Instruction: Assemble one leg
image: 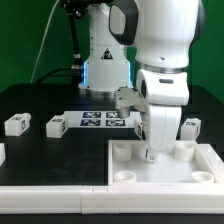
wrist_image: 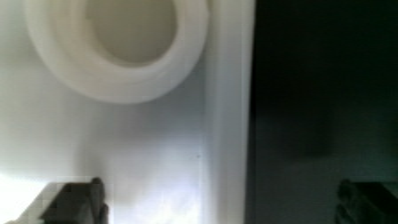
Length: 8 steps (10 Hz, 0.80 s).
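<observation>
Several small white legs with tag markers lie on the black table: two at the exterior view's left (image: 15,124) (image: 56,125) and one at the right (image: 189,126). The wide white tray (image: 165,175) with corner sockets lies at the front right. My gripper (image: 150,150) hangs low over the tray's far rim. In the wrist view the gripper (wrist_image: 221,200) is open and empty, its fingertips (wrist_image: 71,200) wide apart. One is over the tray (wrist_image: 160,150) and the other over the black table. A round socket (wrist_image: 125,45) shows ahead. No leg shows in the wrist view.
The marker board (image: 105,120) lies behind the tray, next to the arm. The robot's base (image: 105,60) stands at the back. Another small white piece (image: 2,152) shows at the left edge. The tray's sockets (image: 122,152) stick up from its corners.
</observation>
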Each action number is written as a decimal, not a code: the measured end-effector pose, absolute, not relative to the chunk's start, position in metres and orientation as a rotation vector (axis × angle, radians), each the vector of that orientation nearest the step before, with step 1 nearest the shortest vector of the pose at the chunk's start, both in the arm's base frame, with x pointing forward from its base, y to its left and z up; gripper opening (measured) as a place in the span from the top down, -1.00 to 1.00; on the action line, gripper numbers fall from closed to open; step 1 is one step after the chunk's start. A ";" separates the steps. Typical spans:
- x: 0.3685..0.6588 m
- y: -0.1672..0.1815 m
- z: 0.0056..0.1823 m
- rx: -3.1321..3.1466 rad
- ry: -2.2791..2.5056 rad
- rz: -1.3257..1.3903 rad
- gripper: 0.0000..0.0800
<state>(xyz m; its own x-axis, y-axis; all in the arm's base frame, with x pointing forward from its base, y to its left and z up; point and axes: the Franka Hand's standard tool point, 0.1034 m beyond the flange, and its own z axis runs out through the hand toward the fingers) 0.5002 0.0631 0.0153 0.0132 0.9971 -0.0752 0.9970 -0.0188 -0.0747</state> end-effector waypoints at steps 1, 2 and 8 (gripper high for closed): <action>0.492 0.064 0.025 -2.277 -2.172 0.161 -0.62; 0.481 0.064 0.037 -2.306 -2.153 0.165 -0.62; 0.465 0.067 0.058 -2.513 -1.944 0.177 -0.62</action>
